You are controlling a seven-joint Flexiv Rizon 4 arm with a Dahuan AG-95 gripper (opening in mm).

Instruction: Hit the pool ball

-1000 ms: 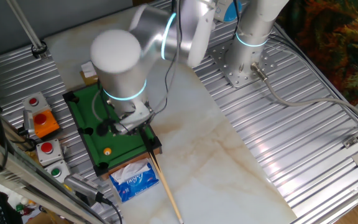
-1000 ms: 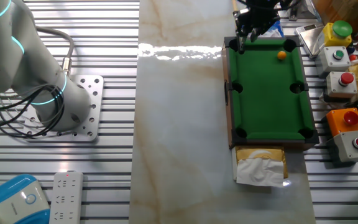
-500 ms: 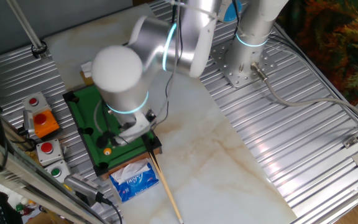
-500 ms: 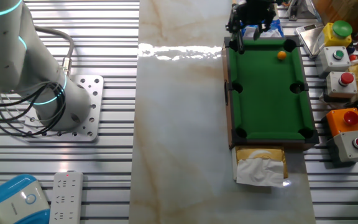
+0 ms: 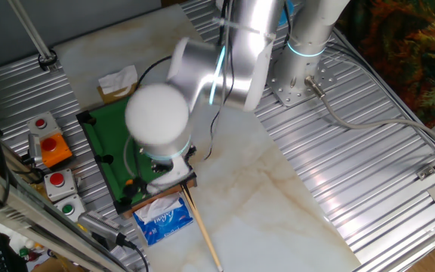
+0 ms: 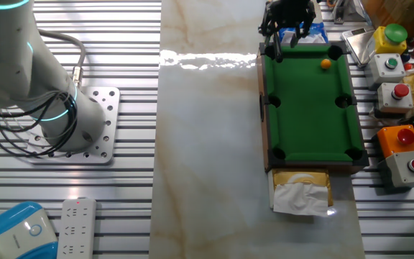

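In the other fixed view, nearest the camera at lower left, a white power strip [image 6: 77, 226] and a blue-and-white device [image 6: 9, 232] lie on the ribbed metal deck, well clear of the play. Moving up, a yellow tissue box [image 6: 300, 191] with a white tissue pulled out touches the lower end of the green mini pool table [image 6: 307, 122], which sits on the marble slab at centre right so the arm can come over it. To its right stand the push-button boxes [image 6: 401, 108], red and green caps, nothing to do with this shot. Now the pool ball [image 6: 325, 63]: tiny, glossy, orange-yellow, resting alone on the felt near the upper right corner pocket, apart from the rails. And at the far end, top of the frame, the gripper [image 6: 284, 21] hovers dark and compact above the upper left corner of the table, off to the left of the ball; I'd say it is placed there, beyond the end rail, to line up a strike along the top of the felt. Its fingers are apart, hanging down with a gap between them. In the one fixed view the big white arm joint [image 5: 157, 121] covers that end of the table, and a wooden stick [image 5: 201, 227] runs out over the marble beside a blue tissue pack [image 5: 161, 215].
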